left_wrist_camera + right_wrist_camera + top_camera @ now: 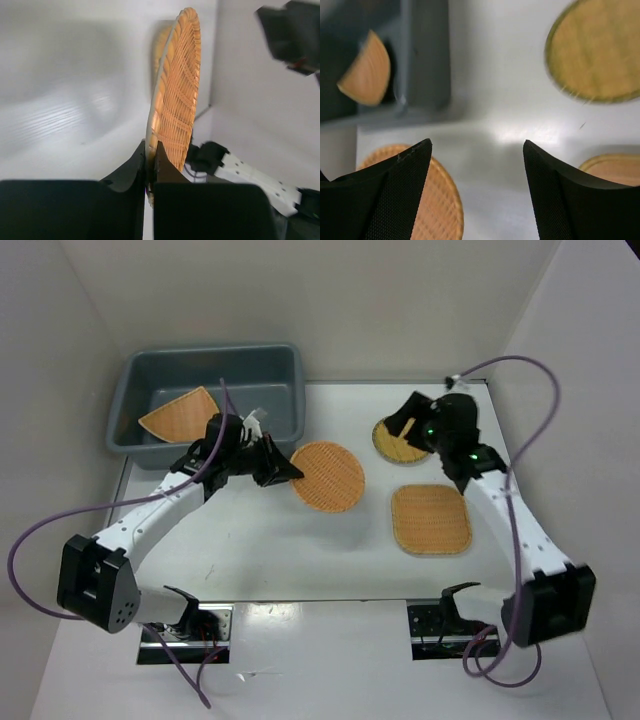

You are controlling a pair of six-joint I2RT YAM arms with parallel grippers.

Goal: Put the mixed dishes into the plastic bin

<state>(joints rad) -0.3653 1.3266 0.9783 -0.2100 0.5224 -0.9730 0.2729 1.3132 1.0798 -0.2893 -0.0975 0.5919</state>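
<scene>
My left gripper (290, 472) is shut on the near-left edge of the round orange woven plate (330, 477), just right of the blue-grey plastic bin (250, 395). The left wrist view shows the plate (177, 95) edge-on, pinched between the gripper's (151, 150) jaws. A rounded triangle plate (180, 415) lies in the bin. My right gripper (400, 425) is open and empty above the small yellowish round plate (398, 443). In the right wrist view the gripper (477, 147) is over bare table, with the yellowish plate (597, 50) at the upper right. A rounded square plate (431, 519) lies near the right arm.
White walls close in the table at the back and on both sides. Purple cables (30, 530) loop off each arm. The right wrist view also shows the bin (420, 60), the triangle plate (367, 70), the round plate (437, 210) and the square plate's edge (612, 167).
</scene>
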